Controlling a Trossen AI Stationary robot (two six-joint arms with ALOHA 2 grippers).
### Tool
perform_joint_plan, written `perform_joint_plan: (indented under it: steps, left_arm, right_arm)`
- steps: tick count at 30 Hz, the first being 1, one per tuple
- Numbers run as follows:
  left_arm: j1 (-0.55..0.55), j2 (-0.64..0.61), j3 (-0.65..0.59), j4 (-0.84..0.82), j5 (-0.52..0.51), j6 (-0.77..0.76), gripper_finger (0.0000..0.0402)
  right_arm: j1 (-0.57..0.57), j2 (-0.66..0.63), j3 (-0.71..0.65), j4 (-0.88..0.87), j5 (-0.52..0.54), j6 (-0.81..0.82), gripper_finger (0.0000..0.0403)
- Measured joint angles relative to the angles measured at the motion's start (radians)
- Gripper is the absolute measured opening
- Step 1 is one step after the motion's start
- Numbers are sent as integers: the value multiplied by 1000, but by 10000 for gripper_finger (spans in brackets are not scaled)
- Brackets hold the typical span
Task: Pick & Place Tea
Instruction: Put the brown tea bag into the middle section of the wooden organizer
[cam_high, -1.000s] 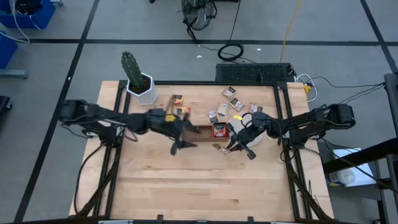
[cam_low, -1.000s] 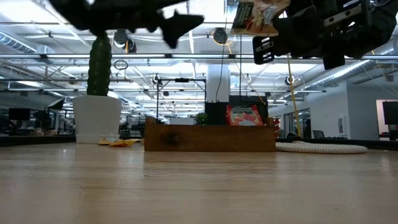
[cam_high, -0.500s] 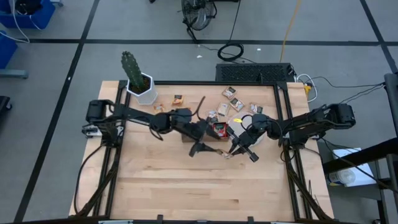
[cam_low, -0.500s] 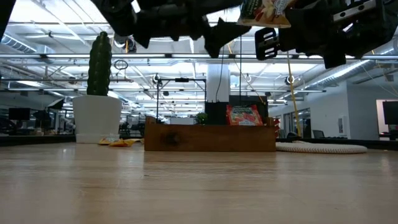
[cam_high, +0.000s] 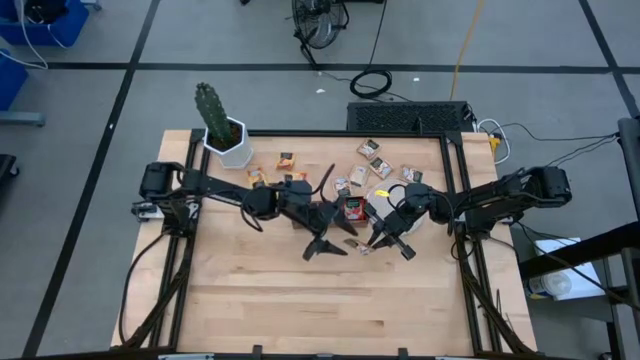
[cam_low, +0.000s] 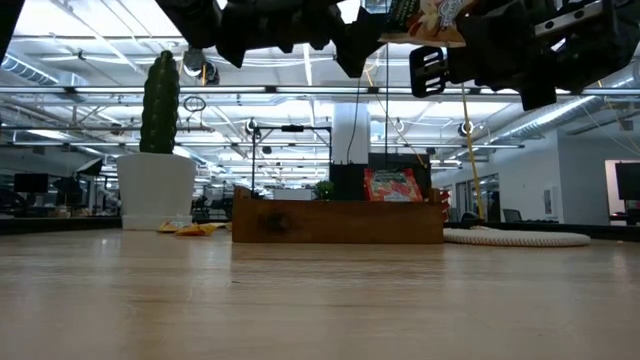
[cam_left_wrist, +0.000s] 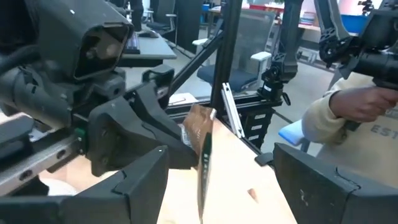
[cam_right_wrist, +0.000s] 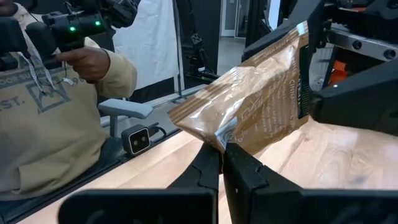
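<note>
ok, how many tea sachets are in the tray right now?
1 visible: a red sachet standing in the wooden tray, right of centre in the low view. The left arm overhangs the tray, so more may be hidden.

Low view crops both arms; sachet (cam_low: 425, 20) top cut by picture edge

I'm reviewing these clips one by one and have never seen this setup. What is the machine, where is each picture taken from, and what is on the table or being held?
Two dark robot arms work at a wooden table. One picture looks straight down, one sits at tabletop height, and two ride on the wrists. The right claw is shut on a tan tea sachet, held in the air. The left claw is open facing it, its fingers either side of the sachet's edge. On the table are a wooden tray holding a red sachet, loose sachets, a potted cactus and a whitish disc. A person sits beyond.
</note>
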Motion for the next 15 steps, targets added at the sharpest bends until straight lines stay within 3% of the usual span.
perform_joint_plan:
  steps: [15]
  left_arm:
    - [1,20,0,27,-32,16,273]
  right_arm:
    - [-1,0,0,0,28,-3,0]
